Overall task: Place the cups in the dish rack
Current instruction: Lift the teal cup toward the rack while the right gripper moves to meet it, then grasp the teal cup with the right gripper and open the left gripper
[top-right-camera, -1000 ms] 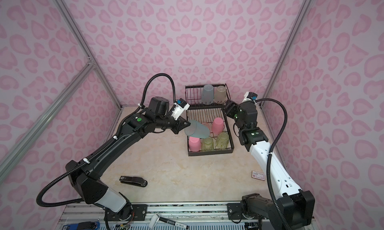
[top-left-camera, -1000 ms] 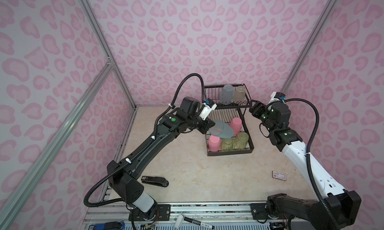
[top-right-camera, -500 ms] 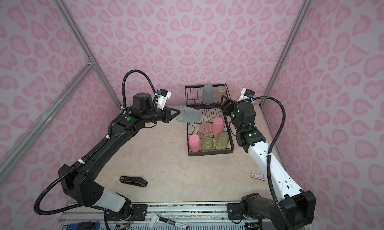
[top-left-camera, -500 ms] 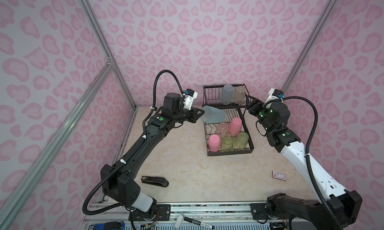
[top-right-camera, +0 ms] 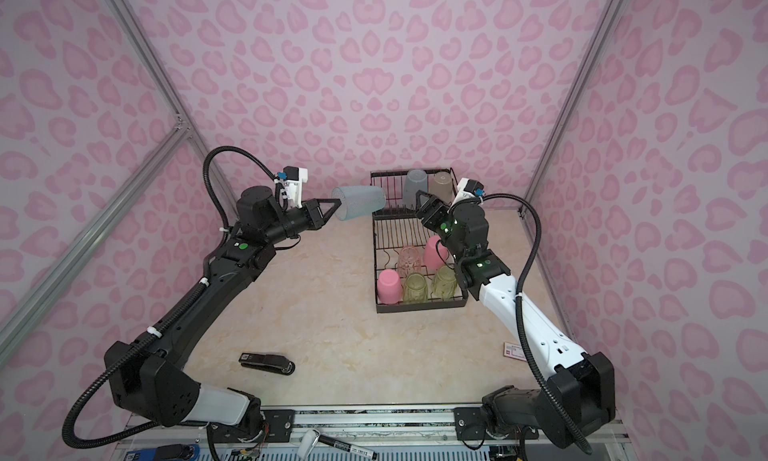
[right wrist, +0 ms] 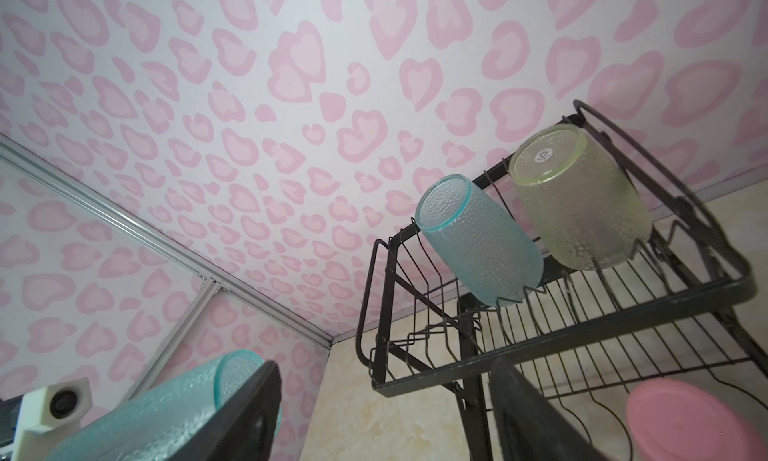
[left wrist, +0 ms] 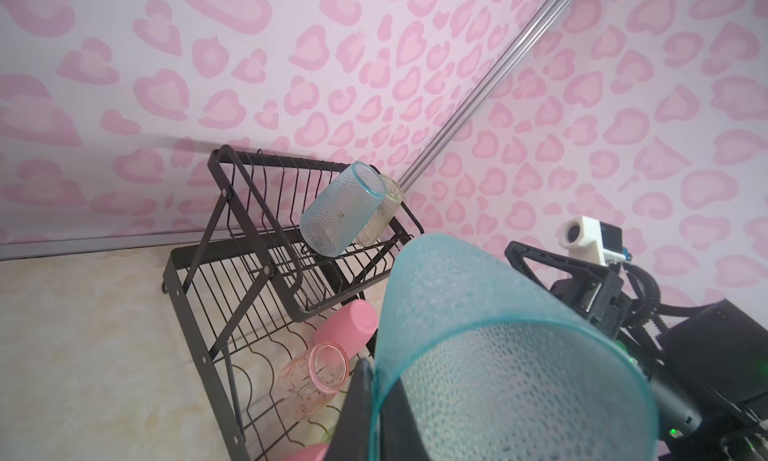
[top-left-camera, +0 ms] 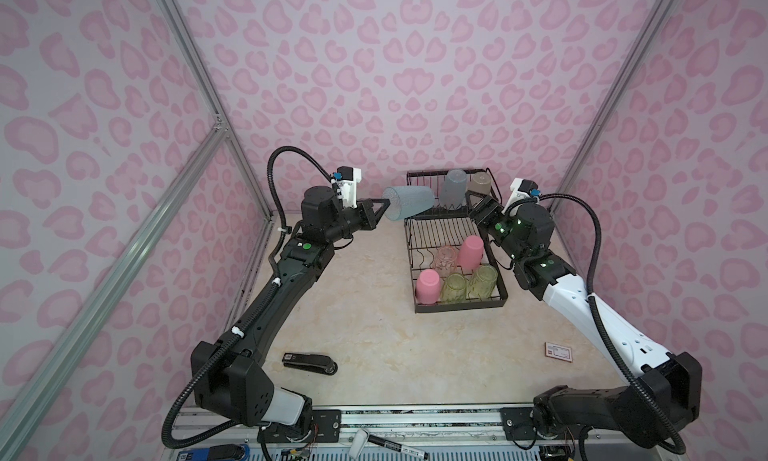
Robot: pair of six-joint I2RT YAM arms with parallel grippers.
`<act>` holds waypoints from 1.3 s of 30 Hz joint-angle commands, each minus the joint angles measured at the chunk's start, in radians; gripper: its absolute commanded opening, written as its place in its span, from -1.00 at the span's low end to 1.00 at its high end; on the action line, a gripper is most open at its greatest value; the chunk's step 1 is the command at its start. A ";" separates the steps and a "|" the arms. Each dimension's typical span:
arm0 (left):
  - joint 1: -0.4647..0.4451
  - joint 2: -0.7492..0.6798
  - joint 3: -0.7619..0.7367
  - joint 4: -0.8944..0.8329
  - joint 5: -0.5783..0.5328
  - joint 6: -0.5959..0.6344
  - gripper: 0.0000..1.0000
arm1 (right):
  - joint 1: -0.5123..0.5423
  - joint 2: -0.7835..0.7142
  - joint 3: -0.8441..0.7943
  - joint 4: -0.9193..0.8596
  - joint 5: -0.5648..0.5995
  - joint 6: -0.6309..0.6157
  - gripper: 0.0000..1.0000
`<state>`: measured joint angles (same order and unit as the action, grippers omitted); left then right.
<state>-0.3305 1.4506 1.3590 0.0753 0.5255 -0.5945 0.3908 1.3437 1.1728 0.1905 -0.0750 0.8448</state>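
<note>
A translucent teal cup (top-left-camera: 409, 202) hangs on its side in the air, just left of the upper basket of the black dish rack (top-left-camera: 461, 308). My left gripper (top-left-camera: 384, 205) is shut on its rim, one finger inside and one outside (left wrist: 360, 392). My right gripper (top-left-camera: 473, 201) stands open with nothing in it at the basket's right side. Another teal cup (top-left-camera: 453, 187) and a yellow-green cup (top-left-camera: 480, 186) sit upside down in the basket. On the lower tier stand two pink cups (top-left-camera: 471, 251), a clear orange-pink cup (top-left-camera: 445, 260) and two yellow-green cups (top-left-camera: 454, 287).
A black stapler (top-left-camera: 309, 362) lies on the table near the front left. A small red card (top-left-camera: 558, 350) lies front right. A marker (top-left-camera: 390, 441) rests on the front rail. Patterned walls close in on three sides.
My left gripper has carried the teal cup from over the lower tier up and back, to the left of the upper basket. My right gripper has opened wider.
</note>
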 commanded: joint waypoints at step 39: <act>-0.088 0.219 0.044 0.479 0.079 -0.213 -0.93 | 0.084 0.157 0.114 0.162 -0.031 0.727 0.66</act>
<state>-0.4129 1.6573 1.3838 0.4801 0.6022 -0.8097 0.4713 1.5074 1.2785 0.4076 -0.1310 1.5631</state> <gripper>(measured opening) 0.070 0.834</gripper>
